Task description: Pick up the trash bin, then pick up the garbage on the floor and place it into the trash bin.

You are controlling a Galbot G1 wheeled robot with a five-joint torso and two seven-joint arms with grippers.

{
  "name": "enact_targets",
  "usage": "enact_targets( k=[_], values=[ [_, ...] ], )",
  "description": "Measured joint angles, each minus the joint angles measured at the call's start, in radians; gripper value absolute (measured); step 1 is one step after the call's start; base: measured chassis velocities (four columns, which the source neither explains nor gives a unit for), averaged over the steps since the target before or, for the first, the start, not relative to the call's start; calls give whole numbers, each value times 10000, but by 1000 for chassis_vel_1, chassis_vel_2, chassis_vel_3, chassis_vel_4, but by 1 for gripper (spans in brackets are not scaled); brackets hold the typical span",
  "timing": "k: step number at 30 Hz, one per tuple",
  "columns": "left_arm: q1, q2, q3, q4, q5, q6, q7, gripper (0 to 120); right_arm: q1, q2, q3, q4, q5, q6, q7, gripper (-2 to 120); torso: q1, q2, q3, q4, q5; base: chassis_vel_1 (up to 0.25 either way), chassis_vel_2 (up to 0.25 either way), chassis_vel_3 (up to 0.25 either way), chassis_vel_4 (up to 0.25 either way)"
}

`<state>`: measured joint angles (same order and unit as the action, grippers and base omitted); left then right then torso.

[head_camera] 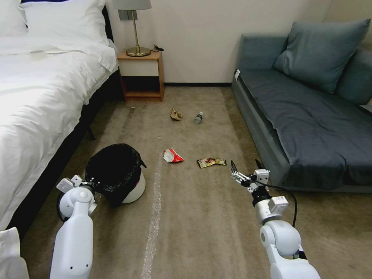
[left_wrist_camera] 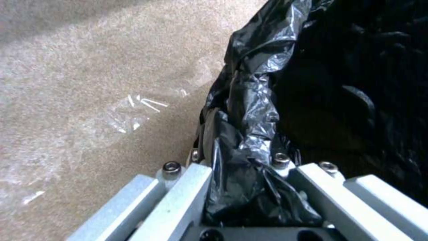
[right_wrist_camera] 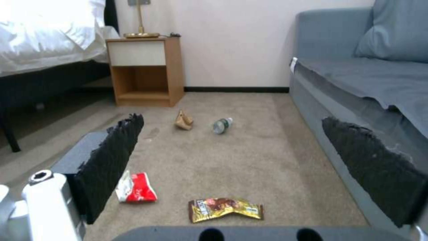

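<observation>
Gripping the trash bin (head_camera: 118, 174) by its bagged rim at lower left with the left pincer (left_wrist_camera: 243, 174), I am holding the right pincer (head_camera: 244, 170) wide near the snack wrapper (head_camera: 211, 162) mid-frame, which probably calls for lowering onto it.

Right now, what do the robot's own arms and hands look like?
Both arms are glossy white rounded tubes with bulbous joints. The right hand has light grey metal links, a black cable looping to the wrist, and rough black pads. The left hand shows pale grey bars with dark screws.
</observation>
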<state>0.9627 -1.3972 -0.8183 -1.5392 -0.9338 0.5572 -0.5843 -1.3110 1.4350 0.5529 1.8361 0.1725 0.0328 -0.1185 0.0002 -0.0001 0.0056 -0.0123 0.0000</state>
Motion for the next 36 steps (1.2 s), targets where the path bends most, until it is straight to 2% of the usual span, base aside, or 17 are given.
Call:
enact_targets(
  k=[1,3,4,6,7,12,13,15,16,17,19,23,25,32,36],
  values=[
    [0,0,0,0,0,0,0,3,0,0,0,0,0,0,0,100,0,0,0,0,0,0,0,0,0],
    [408,13,61,-773,-113,350,-279,3,20,9,-2,-33,-7,6,0,100,-1,0,0,3,0,0,0,0,0],
    [408,13,61,-773,-113,350,-279,3,20,9,-2,-33,-7,6,0,100,-1,0,0,3,0,0,0,0,0],
    [665,54,102,-1248,-137,580,-430,3,41,18,-10,-90,-30,23,0,100,0,0,0,2,0,0,0,0,0],
    [665,54,102,-1248,-137,580,-430,3,41,18,-10,-90,-30,23,0,100,0,0,0,2,0,0,0,0,0],
    [1203,130,119,-2238,-141,1008,-435,3,147,118,-33,-239,-252,162,11,100,0,0,0,3,1,0,0,0,0],
    [1203,130,119,-2238,-141,1008,-435,3,147,118,-33,-239,-252,162,11,100,0,0,0,3,1,0,0,0,0],
    [1369,145,122,-2528,94,1071,-121,3,190,151,-28,-282,-362,186,48,100,0,0,0,2,0,0,0,0,0],
    [1509,161,128,-2776,350,1084,253,3,227,160,-17,-307,-422,187,120,100,0,0,-1,3,1,0,0,0,0],
    [1509,161,128,-2776,350,1084,253,3,227,160,-17,-307,-422,187,120,100,0,0,-1,3,1,0,0,0,0],
    [1669,160,153,-3207,663,1124,667,3,319,178,-6,-371,-474,191,445,100,0,0,0,3,0,0,0,0,0],
    [1750,160,180,-3561,779,1256,766,3,333,161,-32,-382,-403,164,782,100,0,1,-1,2,1,0,0,0,0],
    [1832,149,212,-3936,816,1538,772,3,356,146,-90,-465,-300,289,992,100,0,1,-1,1,2,0,0,0,0],
    [1986,31,164,-4271,812,1813,759,3,474,78,-112,-628,-273,452,1003,100,0,1,-1,1,1,0,0,0,0],
    [2040,44,47,-4281,1372,1818,1084,3,579,54,-166,-733,-253,459,941,100,0,1,0,3,1,0,0,0,0]
  ],
)
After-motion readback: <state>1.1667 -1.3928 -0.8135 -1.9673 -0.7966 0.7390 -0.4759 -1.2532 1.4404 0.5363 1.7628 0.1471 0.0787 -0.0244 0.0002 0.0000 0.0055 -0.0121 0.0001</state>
